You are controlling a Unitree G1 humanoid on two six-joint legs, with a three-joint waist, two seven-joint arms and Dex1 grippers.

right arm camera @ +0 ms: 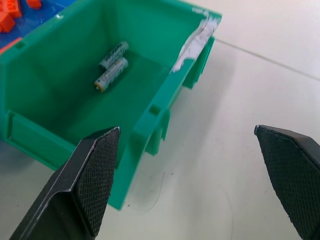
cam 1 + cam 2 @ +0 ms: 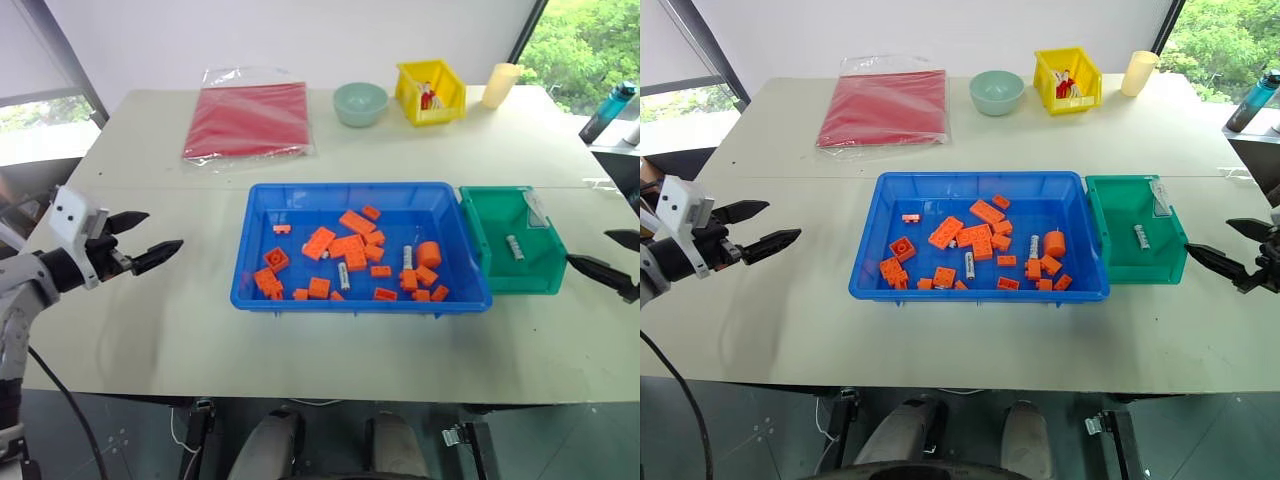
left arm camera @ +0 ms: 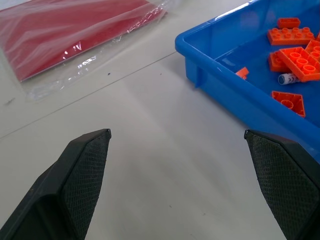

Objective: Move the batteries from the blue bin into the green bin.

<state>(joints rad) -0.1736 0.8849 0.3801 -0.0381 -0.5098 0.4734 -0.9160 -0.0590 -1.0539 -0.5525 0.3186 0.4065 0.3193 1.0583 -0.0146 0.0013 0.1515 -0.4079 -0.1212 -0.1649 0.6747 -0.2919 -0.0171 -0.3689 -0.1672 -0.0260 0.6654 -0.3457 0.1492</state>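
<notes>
Right wrist: batteries (image 1: 111, 68) inside green bin (image 1: 145, 125)

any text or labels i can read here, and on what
No text can be read with confidence.
Batteries in the green bin: the batteries carry printed lettering, too blurred to read.
Battery in the blue bin: the battery has dark marks at one end, too small to read.
Label tab on the green bin: looks blank.

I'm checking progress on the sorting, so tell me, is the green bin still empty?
No, two batteries lie side by side on the floor of the green bin, seen in the right wrist view.
</notes>
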